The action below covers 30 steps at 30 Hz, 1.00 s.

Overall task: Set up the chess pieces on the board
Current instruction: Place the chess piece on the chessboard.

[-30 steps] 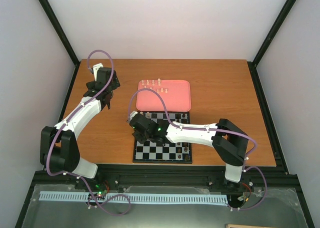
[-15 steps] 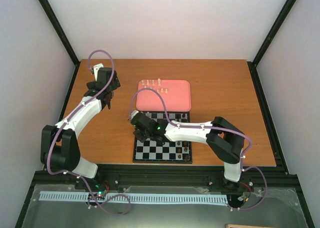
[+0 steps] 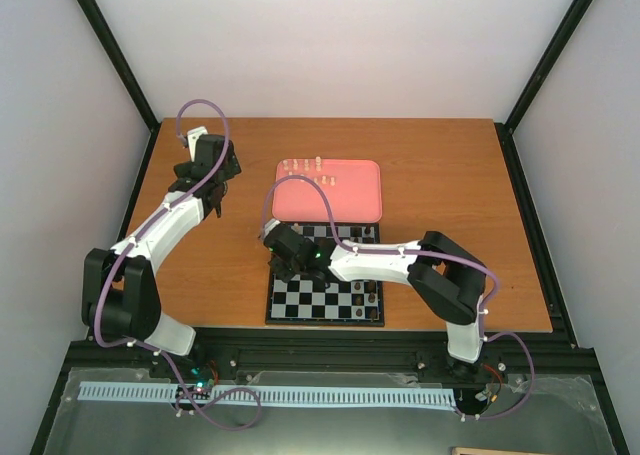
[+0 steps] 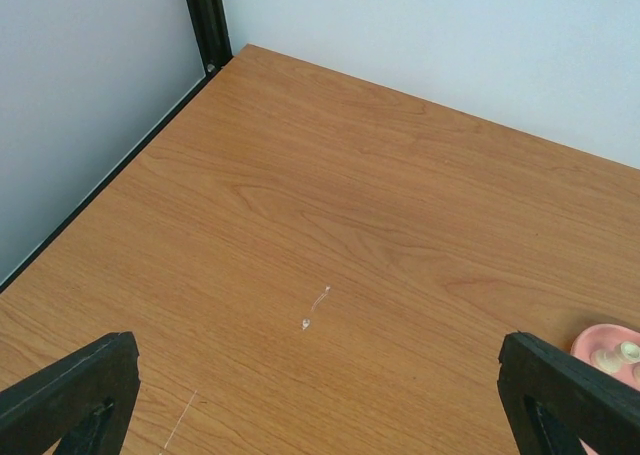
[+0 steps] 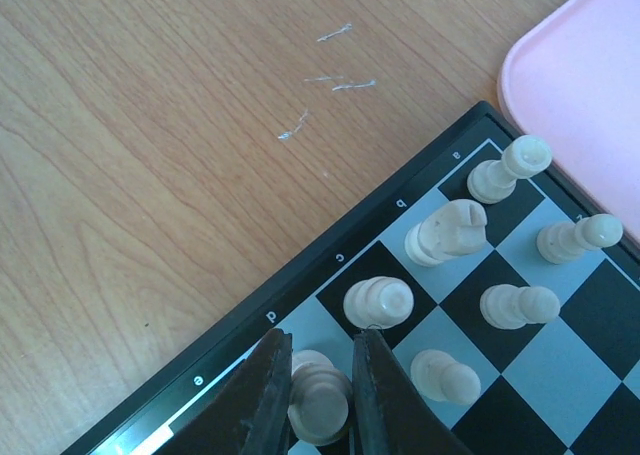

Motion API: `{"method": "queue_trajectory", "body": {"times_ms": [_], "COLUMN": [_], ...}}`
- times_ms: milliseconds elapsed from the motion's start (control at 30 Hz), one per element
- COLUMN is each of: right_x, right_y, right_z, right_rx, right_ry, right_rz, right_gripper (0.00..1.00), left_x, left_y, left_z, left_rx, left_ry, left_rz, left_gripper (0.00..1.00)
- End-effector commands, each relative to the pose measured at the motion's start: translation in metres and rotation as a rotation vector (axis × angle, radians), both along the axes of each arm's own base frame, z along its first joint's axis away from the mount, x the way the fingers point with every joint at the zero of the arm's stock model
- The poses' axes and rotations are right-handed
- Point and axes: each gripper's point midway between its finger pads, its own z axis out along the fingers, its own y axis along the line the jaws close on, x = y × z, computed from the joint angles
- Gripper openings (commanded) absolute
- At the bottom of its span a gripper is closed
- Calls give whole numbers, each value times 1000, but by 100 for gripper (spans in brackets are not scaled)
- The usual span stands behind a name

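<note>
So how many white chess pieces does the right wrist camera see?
7 chess pieces. Four along the board's edge row: one by the pink tray, two next along, one in the shut right gripper. Three stand one row in. Others may be out of frame.

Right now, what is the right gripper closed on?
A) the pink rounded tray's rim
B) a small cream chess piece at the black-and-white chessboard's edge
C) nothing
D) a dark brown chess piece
B: the right gripper pinches a small cream chess piece over the edge row of the black-and-white chessboard.
</note>
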Motion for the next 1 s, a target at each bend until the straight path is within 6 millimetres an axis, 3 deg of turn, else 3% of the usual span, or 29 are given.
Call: {"method": "queue_trajectory", "body": {"times_ms": [0,733,967], "right_x": [10,11,6], "right_y": [-1,2,0], "right_z": [-5,-16,-13], "right_rx": [10,5,4], "right_ry": [-17,-2,14], "right_rz": [-28,-19,-9], "right_gripper": [9,10,16], "left_x": [9,9,9], "left_y": [-3,-4,-4], "left_z": [17,16,15], "left_rx": [8,7,7], "left_ry": [-33,-32,-29], "left_rz": [-8,-10,-9], "left_gripper": [100,100,100]}}
